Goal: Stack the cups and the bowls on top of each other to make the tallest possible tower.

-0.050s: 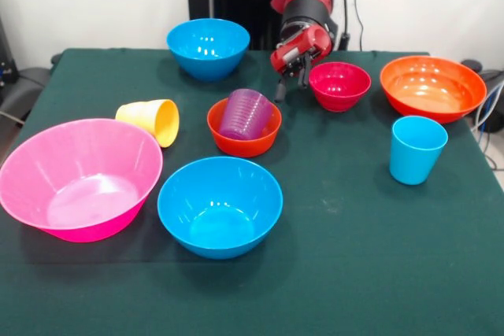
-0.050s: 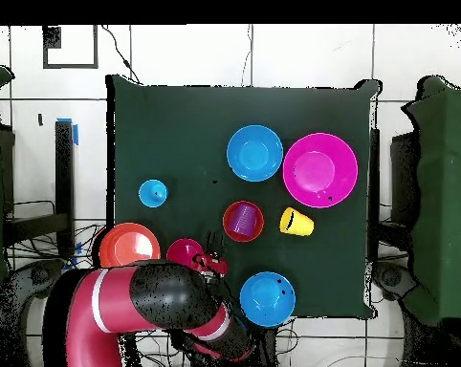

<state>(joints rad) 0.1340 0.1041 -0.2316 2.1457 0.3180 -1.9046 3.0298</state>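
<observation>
While end effector [image 1: 290, 83] hangs beside magenta bowl [image 1: 339, 85], gripper open and empty, table's [image 1: 354, 273] near edge bare.

Ribbed cup [image 1: 245, 114] in small bowl [image 1: 244, 141] mid-table, tipped cup [image 1: 151, 120] just left, upright cup [image 1: 416, 149] well right

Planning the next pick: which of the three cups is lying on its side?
The yellow cup, tipped over beside the pink bowl. The light blue cup stands upright; the purple cup sits in the orange-red bowl.
</observation>
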